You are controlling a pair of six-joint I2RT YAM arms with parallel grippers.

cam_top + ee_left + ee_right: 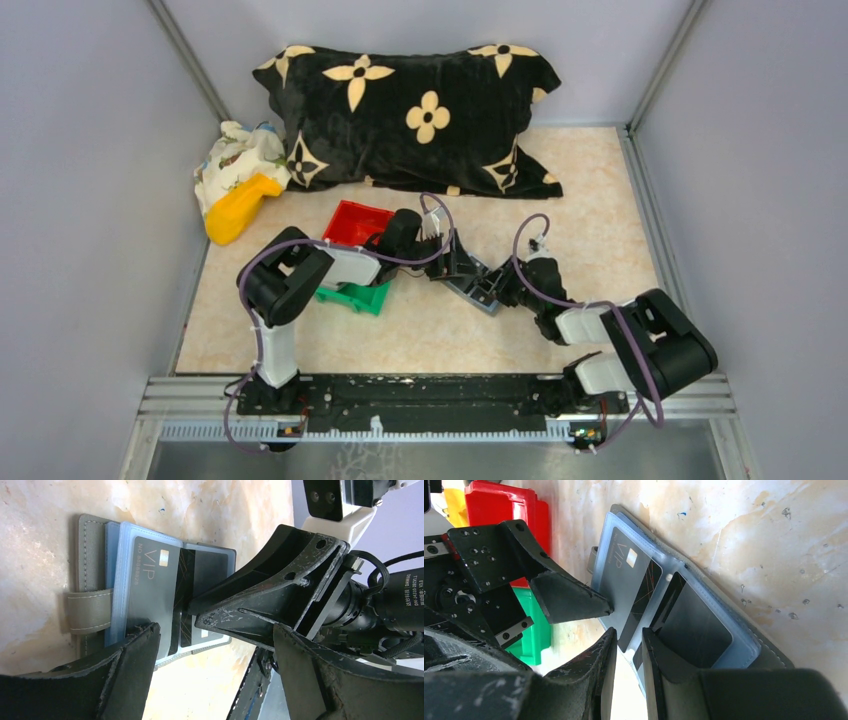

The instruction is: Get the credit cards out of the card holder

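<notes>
The card holder (480, 293) lies open and flat on the tabletop (600, 200), about the middle, just right of the red bin (360, 220) and the green bin (360, 297), with both arms reaching in to meet over it. Its grey cover faces down, its strap sticks out on the left side, and the clear plastic sleeves are fanned upward. A dark card marked VIP (150, 585) sits in the left sleeve, and another dark card (694, 625) is in the sleeve to its right. The left gripper (216, 626) comes in from the left with its jaws spread wide, holding nothing. One of its fingers (569, 600) has its tip at the sleeve over the VIP card. The right gripper (629, 632) comes from the right with narrow jaws and a slim gap showing between them. Its tips are down over the cards in the holder around the middle fold. I cannot tell whether it pinches anything there. Against the far wall lies a black pillow with cream flowers (420, 110), with a patterned cloth (235, 160) and a yellow object (235, 212) to its left.
</notes>
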